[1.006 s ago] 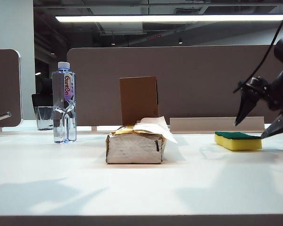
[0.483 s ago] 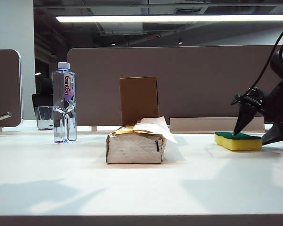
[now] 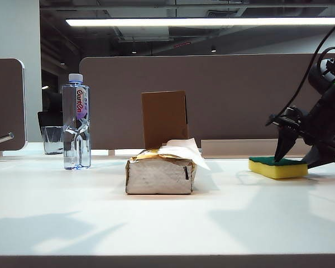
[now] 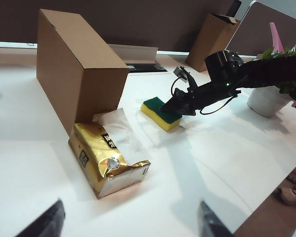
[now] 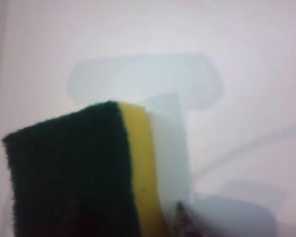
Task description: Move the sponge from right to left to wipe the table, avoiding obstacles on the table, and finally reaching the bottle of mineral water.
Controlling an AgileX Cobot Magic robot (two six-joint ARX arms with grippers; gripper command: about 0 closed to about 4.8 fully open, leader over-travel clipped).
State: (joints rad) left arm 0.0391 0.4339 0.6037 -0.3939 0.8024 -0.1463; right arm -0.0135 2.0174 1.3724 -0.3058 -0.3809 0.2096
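The yellow sponge (image 3: pixel 277 168), green layer up, lies on the white table (image 3: pixel 156 229) at the right. My right gripper (image 3: pixel 297 162) reaches down over its right end with one fingertip on its green top and the other at that end. In the right wrist view the sponge (image 5: pixel 69 173) lies at the jaws, and one dark fingertip (image 5: pixel 183 217) shows close beside its yellow edge; the other is hidden. The tissue pack (image 3: pixel 159 176) and the upright brown box (image 3: pixel 164 118) stand mid-table. The mineral water bottle (image 3: pixel 76 120) stands far left. My left gripper (image 4: pixel 131 224) hovers open, well above the table on the near side of the tissue pack (image 4: pixel 106 160).
A short clear glass (image 3: pixel 52 139) stands just behind the bottle. A grey partition (image 3: pixel 240 95) runs along the table's far edge. In the left wrist view a white plant pot (image 4: pixel 264 101) and a second cardboard box (image 4: pixel 214 42) stand past the sponge (image 4: pixel 160 112).
My right gripper came down from above the sponge onto it and its jaws narrowed. The sponge slid a little to the left. The left arm kept still.
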